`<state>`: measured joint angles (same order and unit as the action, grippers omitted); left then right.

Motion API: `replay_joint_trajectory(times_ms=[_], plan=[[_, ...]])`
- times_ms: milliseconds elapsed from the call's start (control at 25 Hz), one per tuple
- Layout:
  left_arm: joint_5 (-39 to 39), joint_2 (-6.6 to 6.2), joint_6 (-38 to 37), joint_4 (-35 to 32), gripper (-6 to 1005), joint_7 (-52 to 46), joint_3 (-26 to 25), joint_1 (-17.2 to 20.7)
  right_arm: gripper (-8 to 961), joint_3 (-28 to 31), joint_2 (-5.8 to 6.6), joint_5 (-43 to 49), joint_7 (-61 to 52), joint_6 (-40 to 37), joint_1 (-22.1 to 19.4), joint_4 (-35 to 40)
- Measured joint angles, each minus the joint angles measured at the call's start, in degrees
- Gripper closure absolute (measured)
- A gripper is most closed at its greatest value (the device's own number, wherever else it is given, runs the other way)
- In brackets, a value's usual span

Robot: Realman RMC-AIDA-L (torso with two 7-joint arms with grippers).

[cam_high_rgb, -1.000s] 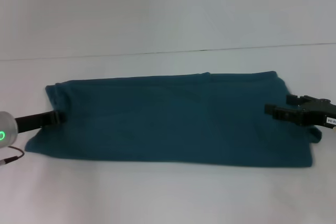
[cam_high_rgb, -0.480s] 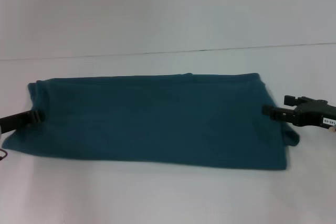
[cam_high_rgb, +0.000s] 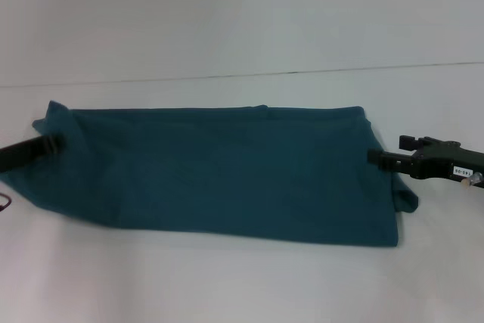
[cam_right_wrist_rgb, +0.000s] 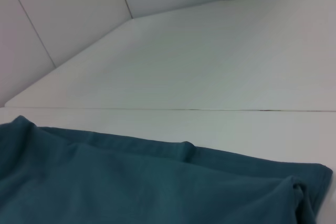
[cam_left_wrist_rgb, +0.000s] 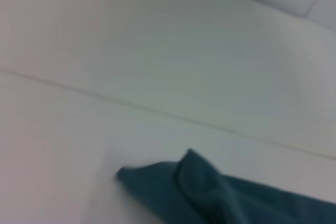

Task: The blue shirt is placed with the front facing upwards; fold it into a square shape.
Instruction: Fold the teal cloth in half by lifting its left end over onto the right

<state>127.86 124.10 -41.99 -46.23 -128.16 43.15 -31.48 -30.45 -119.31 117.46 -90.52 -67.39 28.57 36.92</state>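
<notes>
Teal cotton, the shirt (cam_high_rgb: 219, 172) lies on the white bench (cam_high_rgb: 242, 28) as one long folded band. The left hand (cam_high_rgb: 54, 142) grips its left end and the right hand (cam_high_rgb: 372, 157) is open at its right end.

The blue shirt (cam_high_rgb: 219, 172) lies across the bench (cam_high_rgb: 227, 285), left claw (cam_high_rgb: 53, 144) at its left end, right claw (cam_high_rgb: 374, 157) at its right.
</notes>
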Motion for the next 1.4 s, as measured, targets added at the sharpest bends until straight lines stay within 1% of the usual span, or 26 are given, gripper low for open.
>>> replay_joint_trajectory(times_ms=[120,280,440,680,800,880,1000,1240,1400], plan=[[-2.73,0.00,-1.89,-1.47,928,0.04,1.25,0.44,23,-0.09,0.04,0.02,0.59,0.29,0.06,-0.32],[-5.61,0.03,-4.89,-2.43,928,1.12,1.46,0.61,24,-0.13,0.05,0.05,2.13,0.87,0.08,-0.50],[-9.74,0.09,-7.60,-2.47,929,4.04,1.45,0.75,24,-0.79,0.05,0.06,5.78,-0.18,-0.34,-0.54],[-14.55,0.09,-11.66,-3.02,929,7.14,1.33,0.93,24,-2.71,0.27,0.13,14.52,-7.84,-2.46,0.49],[-15.64,0.12,-13.43,-3.56,928,7.84,1.63,0.95,24,-2.72,0.17,0.15,18.42,-12.62,-4.21,2.71],[-15.80,0.21,-13.92,-3.65,928,8.00,2.20,0.78,24,-2.49,0.11,0.15,19.92,-15.81,-5.49,4.42],[-16.36,0.27,-14.00,-3.69,929,8.08,4.20,0.72,24,-2.03,0.53,-0.12,21.29,-21.49,-7.56,6.81],[-18.22,0.43,-13.56,-3.76,929,8.22,7.44,0.60,25,0.66,0.74,-0.20,21.88,-29.52,-11.82,12.33],[-19.05,0.44,-13.17,-3.78,928,8.20,9.11,0.26,25,4.97,0.75,-0.16,21.88,-32.08,-13.61,13.76]])
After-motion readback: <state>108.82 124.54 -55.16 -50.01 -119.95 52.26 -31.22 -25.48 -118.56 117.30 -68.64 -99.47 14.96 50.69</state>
